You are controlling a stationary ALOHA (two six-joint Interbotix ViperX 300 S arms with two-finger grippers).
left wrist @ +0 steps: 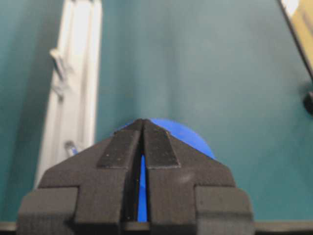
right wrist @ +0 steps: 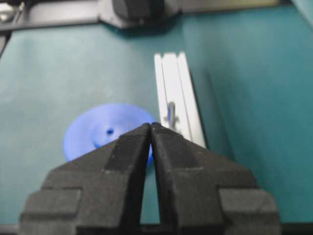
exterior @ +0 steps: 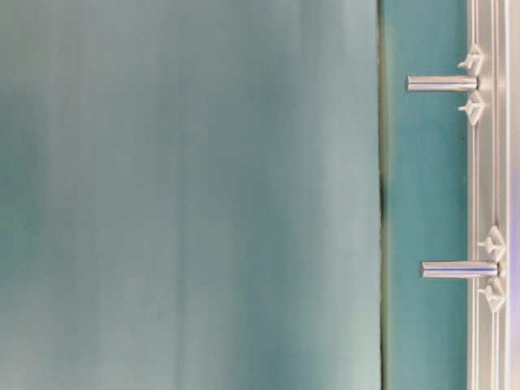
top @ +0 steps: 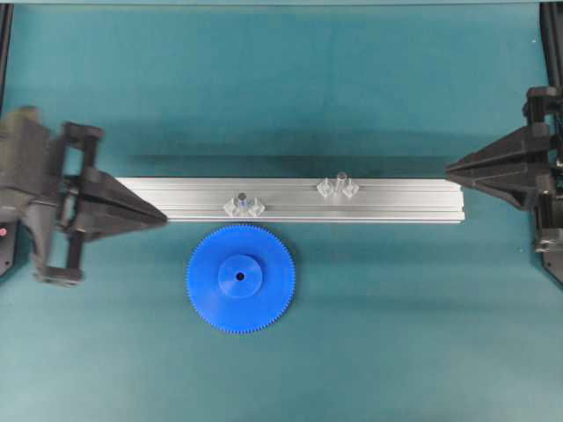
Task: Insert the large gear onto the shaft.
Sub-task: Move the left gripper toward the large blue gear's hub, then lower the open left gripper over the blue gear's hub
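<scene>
The large gear (top: 240, 278), a bright-blue toothed disc with a raised hub and centre hole, lies flat on the teal mat just in front of the aluminium rail (top: 290, 211). Two alike shafts stand upright on clear mounts on the rail, one (top: 242, 200) right behind the gear, the other (top: 339, 183) further right. My left gripper (top: 164, 217) is shut and holds nothing, its tips at the rail's left end. In its wrist view the gear (left wrist: 190, 137) shows beyond the gripper (left wrist: 143, 121). My right gripper (top: 449, 166) is shut and empty at the rail's right end; its wrist view shows the gear (right wrist: 105, 129) and a shaft (right wrist: 171, 115).
The rail spans the middle of the mat between both grippers. In the table-level view the two shafts (exterior: 443, 83) (exterior: 459, 269) stick out sideways from the rail (exterior: 487, 195). The left arm's base (right wrist: 137, 10) shows at the top of the right wrist view.
</scene>
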